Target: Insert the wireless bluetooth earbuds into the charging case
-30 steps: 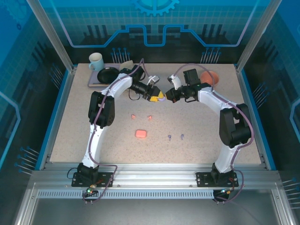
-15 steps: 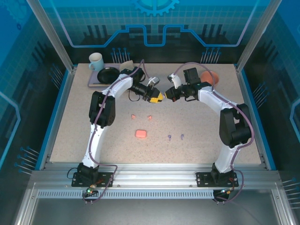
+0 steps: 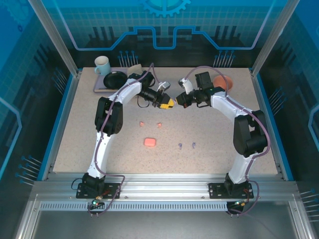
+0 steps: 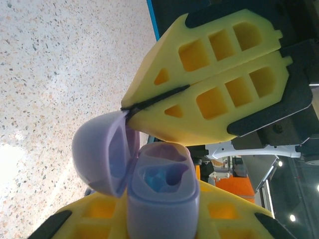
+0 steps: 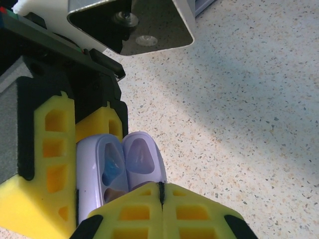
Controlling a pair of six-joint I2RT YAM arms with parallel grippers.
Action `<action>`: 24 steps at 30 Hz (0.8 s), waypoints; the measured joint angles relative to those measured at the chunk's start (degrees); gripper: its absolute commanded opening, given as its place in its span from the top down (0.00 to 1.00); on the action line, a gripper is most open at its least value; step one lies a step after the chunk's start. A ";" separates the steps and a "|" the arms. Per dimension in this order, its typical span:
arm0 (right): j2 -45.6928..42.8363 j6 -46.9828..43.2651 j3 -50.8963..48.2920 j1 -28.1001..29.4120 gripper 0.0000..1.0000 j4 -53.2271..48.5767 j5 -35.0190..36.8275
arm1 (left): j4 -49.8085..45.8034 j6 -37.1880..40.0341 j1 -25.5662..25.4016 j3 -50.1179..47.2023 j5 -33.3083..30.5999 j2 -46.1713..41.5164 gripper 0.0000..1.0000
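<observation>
Both arms reach in over the far half of the worktop (image 3: pixel 219 134) and meet about midway between its left and right edges. The left gripper (image 3: pixel 169 103) has its jaws closed on the body of the lilac charging case (image 4: pixel 160 201), one yellow pad on either side of it. The case stands open: its lid (image 4: pixel 98 154) is swung back on the hinge, and the wells inside the body show a blue lining.

The right gripper (image 5: pixel 161 195) faces it with its jaws pressed fully together, nothing visible between them. Their tips touch the rim of the lid; I cannot tell whether they pinch it.

None of the earbuds is in that case. The two pink earbuds (image 3: pixel 142 123) lie side by side, a little apart, on the bare worktop near its middle, below the left gripper. The two lilac earbuds (image 3: pixel 180 145) lie closer to the near edge and further right, also a little apart from each other. A pink case (image 3: pixel 150 142) sits shut to the left of the lilac pair, just nearer than the pink ones.

In the far left corner stand a pale mug (image 3: pixel 101 64) and a black dish (image 3: pixel 115 78). An orange bowl (image 3: pixel 225 80) sits towards the far right corner, behind the right arm.
</observation>
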 measured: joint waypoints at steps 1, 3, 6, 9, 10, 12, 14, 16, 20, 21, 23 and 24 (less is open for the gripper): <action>-0.02 0.02 0.15 0.00 0.94 -0.13 0.26 | 0.28 0.00 -0.02 0.00 0.00 0.00 0.97; -0.07 0.42 0.55 0.00 0.82 -0.59 0.76 | 0.76 0.00 -0.07 0.00 0.00 0.00 1.00; -0.09 1.73 1.31 -0.20 0.63 -1.16 3.26 | 1.55 0.00 -0.13 -0.09 -0.09 0.00 1.00; -0.59 4.17 2.25 -0.83 0.53 -1.05 5.22 | 3.58 -0.11 -0.59 -1.20 -0.72 -0.02 1.00; -1.14 5.33 2.27 -1.25 0.51 -0.96 5.62 | 4.66 -0.31 -0.83 -2.08 -1.03 -0.07 1.00; -2.64 7.93 2.25 -2.84 0.47 -0.81 6.47 | 7.02 -1.25 -1.40 -4.61 -1.99 -0.55 1.00; -4.63 10.82 2.12 -5.35 0.46 -0.46 7.08 | 10.36 -2.47 -1.99 -8.04 -3.48 -1.73 1.00; -7.02 13.77 1.68 -8.26 0.46 -0.26 8.02 | 14.95 -3.85 -2.64 -12.74 -5.64 -4.02 1.00; -11.87 19.12 0.11 -11.82 0.46 -0.85 10.21 | 29.42 -8.13 -4.63 -25.40 -11.76 -12.59 1.00; -13.14 20.35 -0.70 -12.07 0.45 -1.14 10.75 | 33.14 -9.27 -5.18 -28.06 -13.35 -14.82 1.00; -15.39 22.71 -2.45 -12.07 0.45 -2.12 11.39 | 41.22 -11.15 -6.25 -33.14 -16.74 -19.06 1.00; -16.48 23.82 -3.37 -12.04 0.45 -2.71 11.80 | 46.31 -12.26 -6.97 -36.20 -19.26 -21.55 1.00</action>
